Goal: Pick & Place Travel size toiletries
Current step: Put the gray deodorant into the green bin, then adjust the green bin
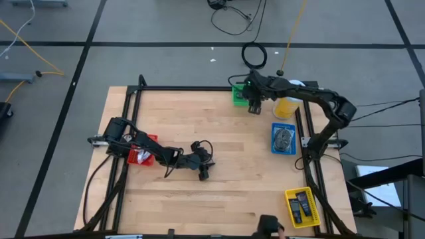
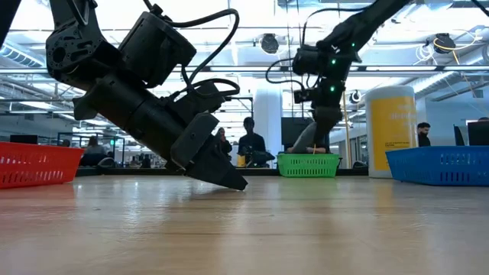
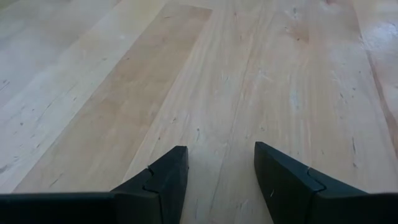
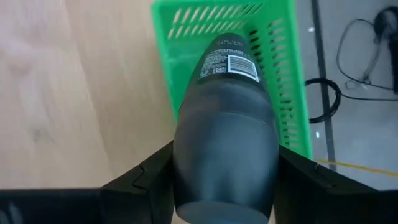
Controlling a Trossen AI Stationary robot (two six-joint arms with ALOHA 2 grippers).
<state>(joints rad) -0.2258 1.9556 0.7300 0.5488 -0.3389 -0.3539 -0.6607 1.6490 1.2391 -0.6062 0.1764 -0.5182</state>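
My right gripper is opening around a dark grey rounded bottle with a white barcode label, over the green basket at the table's far edge. In the low view this gripper points down above the green basket. My left gripper is open near the table's middle, with its fingertips low over bare wood. Dark round packets lie in the blue basket. Dark tubes lie in the yellow basket. My right gripper has the dark bottle between its two fingers, at the bottle's broad end. The fingers come from above, pointing down, and lie along the bottle. The labelled end points down toward the green basket. The bottle is lifted clear of the table.
A tall yellow bottle stands just right of the green basket, close to my right arm. A red basket sits under my left arm near the left edge. A black frame runs round the table. Bare wood lies between the two grippers.
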